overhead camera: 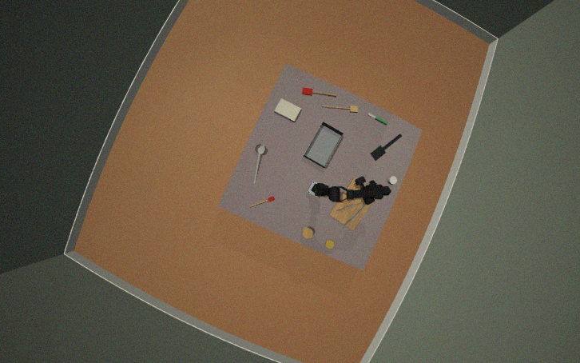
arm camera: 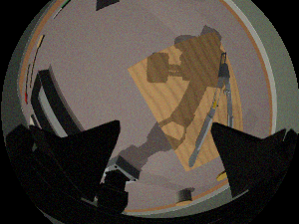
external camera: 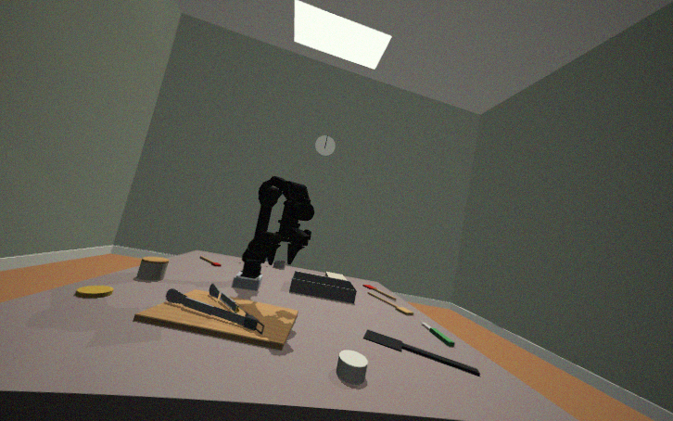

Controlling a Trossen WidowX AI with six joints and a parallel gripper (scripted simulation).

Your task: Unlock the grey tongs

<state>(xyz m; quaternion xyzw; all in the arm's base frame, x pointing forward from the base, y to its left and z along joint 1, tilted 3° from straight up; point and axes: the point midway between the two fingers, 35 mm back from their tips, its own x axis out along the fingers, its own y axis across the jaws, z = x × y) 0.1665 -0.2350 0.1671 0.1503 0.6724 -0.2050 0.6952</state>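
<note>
The grey tongs (overhead camera: 356, 213) (external camera: 213, 311) (arm camera: 203, 135) lie on the wooden board (overhead camera: 339, 217) (external camera: 161, 316) (arm camera: 149, 94). Their two arms are spread apart in a V from the hinge end, which has a small loop. My gripper (external camera: 280, 262) (arm camera: 167, 126) is open and empty, pointing down, raised above the table and clear of the tongs. In the wrist view the tongs show beyond the right finger, which hides a little of that side. In the top view the arm covers part of the board. The roasting tin (overhead camera: 333, 129) (external camera: 323, 287) has nothing resting across it.
A black spatula (overhead camera: 378, 153) (external camera: 384, 339) and a white cylinder (overhead camera: 392, 180) (external camera: 352, 365) lie near the board. A yellow disc (overhead camera: 329, 244) (external camera: 95, 291) and a round tan-topped pot (overhead camera: 307, 232) (external camera: 152, 269) are on its other side. A ladle (overhead camera: 260, 149) lies farther off.
</note>
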